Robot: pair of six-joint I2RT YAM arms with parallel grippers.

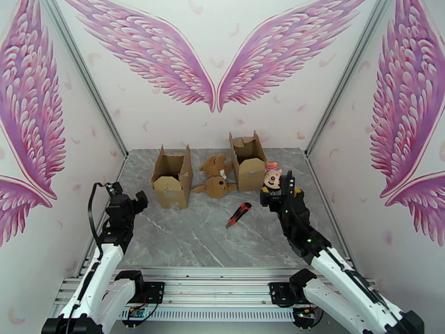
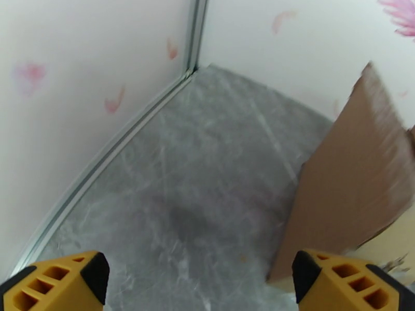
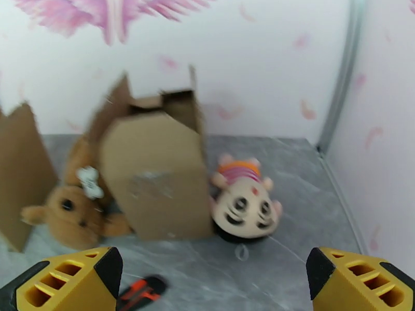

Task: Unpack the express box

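Observation:
Two opened cardboard express boxes stand at the back of the table, one on the left and one on the right. A brown teddy bear lies between them. A round-faced doll lies against the right box's right side. My left gripper hovers open, left of the left box, whose flap shows past its yellow fingertips. My right gripper is open just in front of the doll, facing the right box and the bear. Nothing is held.
A red and black utility knife lies on the grey marble table in front of the boxes, also near my right gripper's left fingertip as the knife. Walls close the table on the left, right and back.

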